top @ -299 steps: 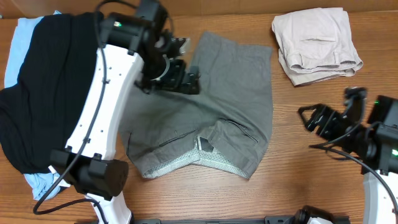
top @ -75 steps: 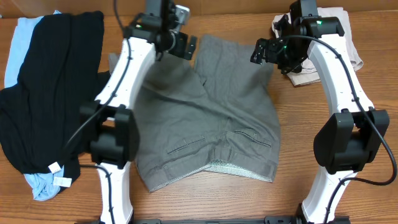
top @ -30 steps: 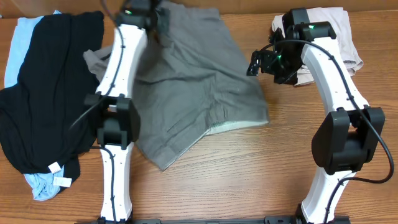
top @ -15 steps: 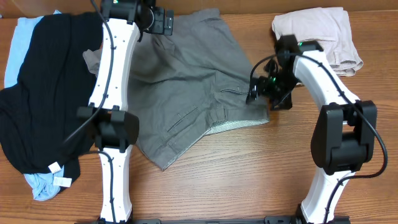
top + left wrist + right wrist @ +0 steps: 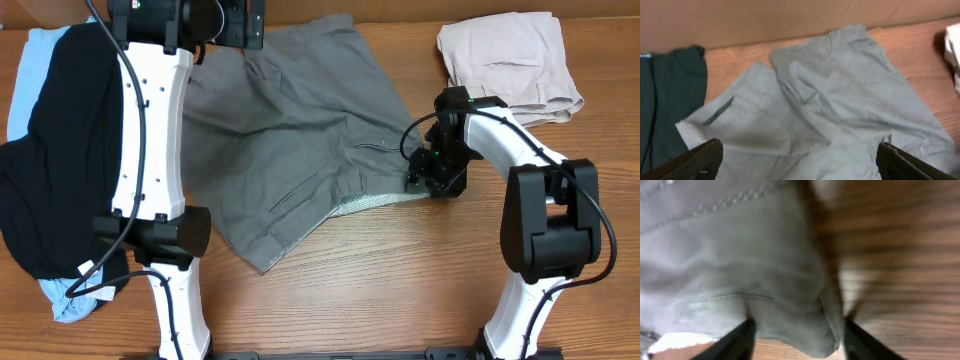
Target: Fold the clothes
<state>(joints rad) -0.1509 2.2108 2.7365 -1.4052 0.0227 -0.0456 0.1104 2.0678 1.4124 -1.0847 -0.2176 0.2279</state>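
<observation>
Straddling the right-hand corner of the grey-khaki shorts [image 5: 290,130] with my right claw [image 5: 797,327], I have its two fingers apart, one on either side of a bulge of cloth beside the pale waistband lining, where the garment meets the bare bench [image 5: 400,290]. Nothing is pinched yet. I judge that is why I sit so low: a flat hem can only be caught with a finger on each side of it.

My left claw [image 5: 797,150] hangs over the shorts near the far edge, fingers spread wide and empty. Its camera looks down on rumpled cloth, so I take it to be waiting high above it.

The shorts lie in the middle of the bench, askew and creased, running from the far edge toward the near edge, pocket slits up. The beige shorts [image 5: 510,65] sit folded in the far right corner, well apart from the work. A black garment [image 5: 60,150] lies over a light-blue one [image 5: 30,60] along the left edge.

Folding proper looks not yet begun; the cloth wants flattening first. The risk, I think, is pinching only one layer.
</observation>
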